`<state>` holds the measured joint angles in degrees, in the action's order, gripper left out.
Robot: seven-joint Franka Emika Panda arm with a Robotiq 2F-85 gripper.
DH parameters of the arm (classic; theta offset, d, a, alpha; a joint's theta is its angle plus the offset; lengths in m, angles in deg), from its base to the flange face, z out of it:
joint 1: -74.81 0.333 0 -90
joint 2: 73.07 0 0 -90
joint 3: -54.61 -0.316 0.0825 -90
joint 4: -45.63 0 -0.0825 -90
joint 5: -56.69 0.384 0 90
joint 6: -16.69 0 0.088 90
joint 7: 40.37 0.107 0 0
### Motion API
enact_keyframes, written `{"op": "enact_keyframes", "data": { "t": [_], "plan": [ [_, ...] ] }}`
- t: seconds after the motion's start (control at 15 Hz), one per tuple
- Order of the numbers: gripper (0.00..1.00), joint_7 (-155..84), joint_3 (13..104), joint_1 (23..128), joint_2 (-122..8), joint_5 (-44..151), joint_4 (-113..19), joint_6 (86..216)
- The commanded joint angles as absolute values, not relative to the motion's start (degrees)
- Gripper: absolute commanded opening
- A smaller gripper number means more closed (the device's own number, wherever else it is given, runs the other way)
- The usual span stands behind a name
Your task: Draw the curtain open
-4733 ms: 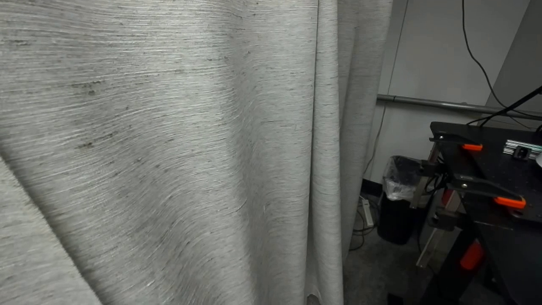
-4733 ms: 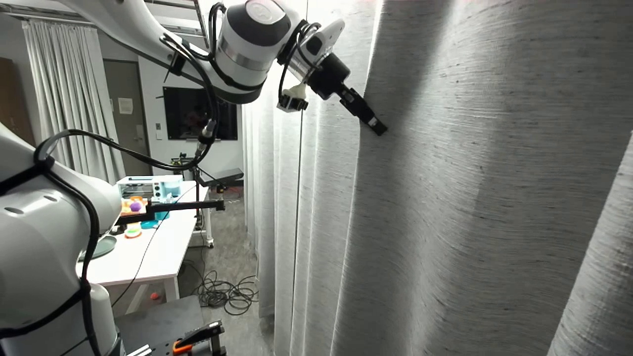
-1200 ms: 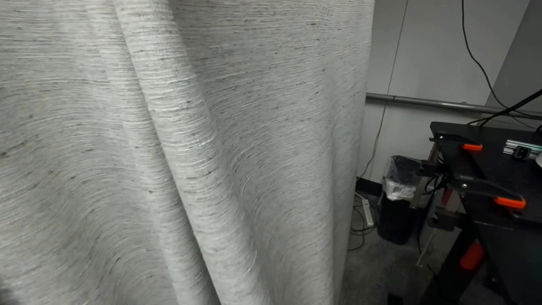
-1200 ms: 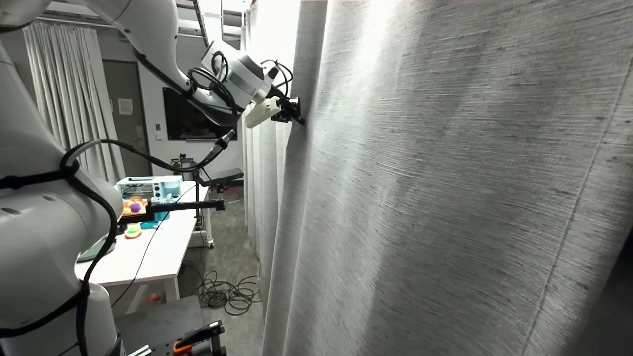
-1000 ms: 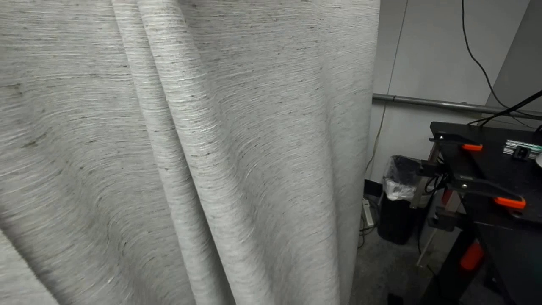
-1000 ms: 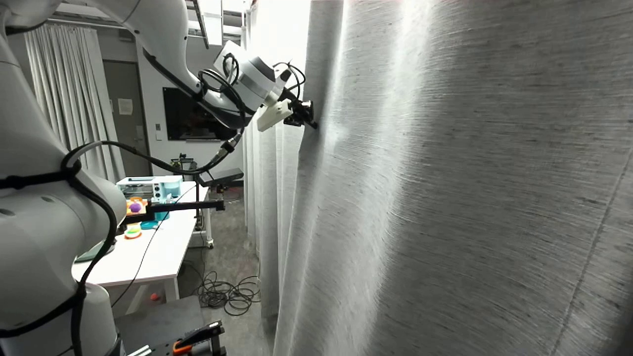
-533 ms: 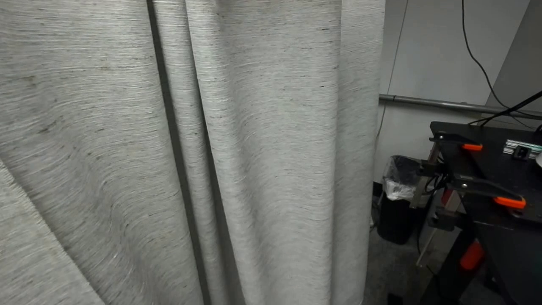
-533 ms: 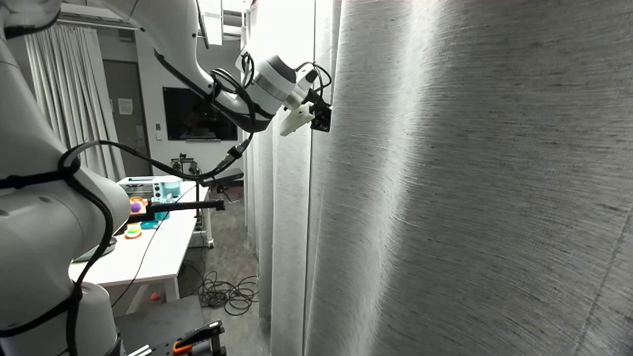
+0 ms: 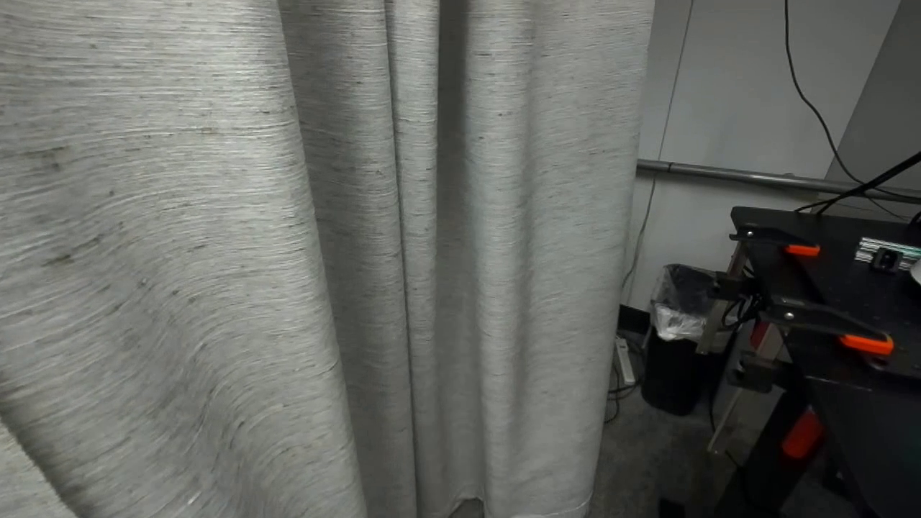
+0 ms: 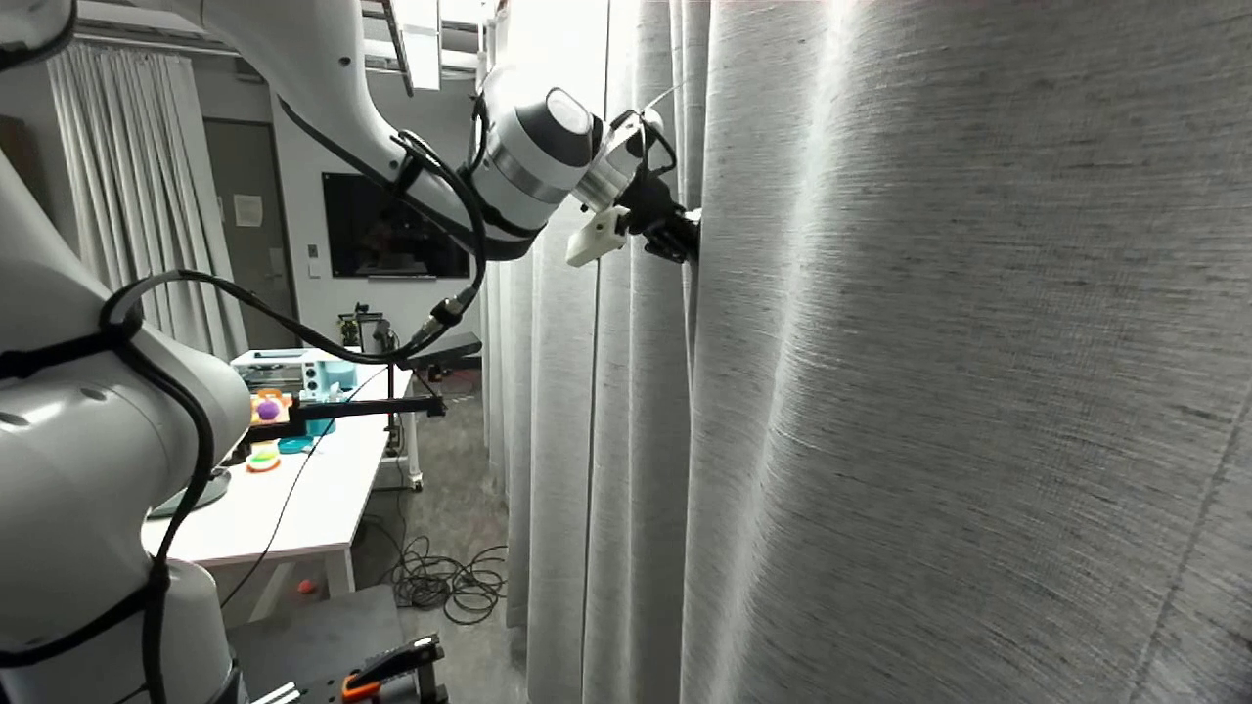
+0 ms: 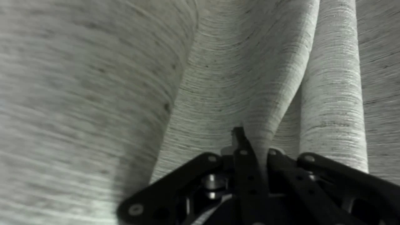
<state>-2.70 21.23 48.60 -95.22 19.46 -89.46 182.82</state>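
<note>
The curtain, a light grey-white woven sheet with vertical folds, hangs across both exterior views (image 9: 180, 216) (image 10: 929, 342). It also fills the background of the wrist view (image 11: 212, 78). My gripper (image 10: 691, 239) is at the curtain, with its fingertips hidden behind a large fold in that exterior view. In the wrist view, the gripper (image 11: 259, 150) has a narrow fold of the curtain running down between its two fingers. The fingers are close together on this fold. The tip of the right finger is partly hidden by the fabric.
A black table (image 9: 856, 410) with orange-tipped clamps (image 9: 867, 344) and a black bin (image 9: 673, 374) stand right of the curtain's edge. A white table (image 10: 323, 489) with a toaster oven (image 10: 293, 362) and coiled cables (image 10: 445, 587) on the floor lie behind the arm.
Over the last second, my arm has moved right along the curtain in an exterior view, and its fingertips went behind a fold. The curtain's folds have shifted right in both exterior views.
</note>
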Motion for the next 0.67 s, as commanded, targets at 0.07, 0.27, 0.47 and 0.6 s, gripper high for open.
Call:
{"op": "enact_keyframes", "data": {
  "t": [0.07, 0.27, 0.47, 0.6],
  "plan": [
    [0.01, -4.8, 28.0, 53.7, -99.1, 26.1, -98.4, 179.1],
    [0.01, -6.3, 32.2, 56.7, -100.5, 29.1, -100.4, 178.5],
    [0.01, -7.5, 35.5, 59.4, -101.4, 31.2, -101.6, 178.2],
    [0.01, -8.4, 37.4, 61.1, -101.6, 32.2, -102.1, 178.1]
  ]
}}
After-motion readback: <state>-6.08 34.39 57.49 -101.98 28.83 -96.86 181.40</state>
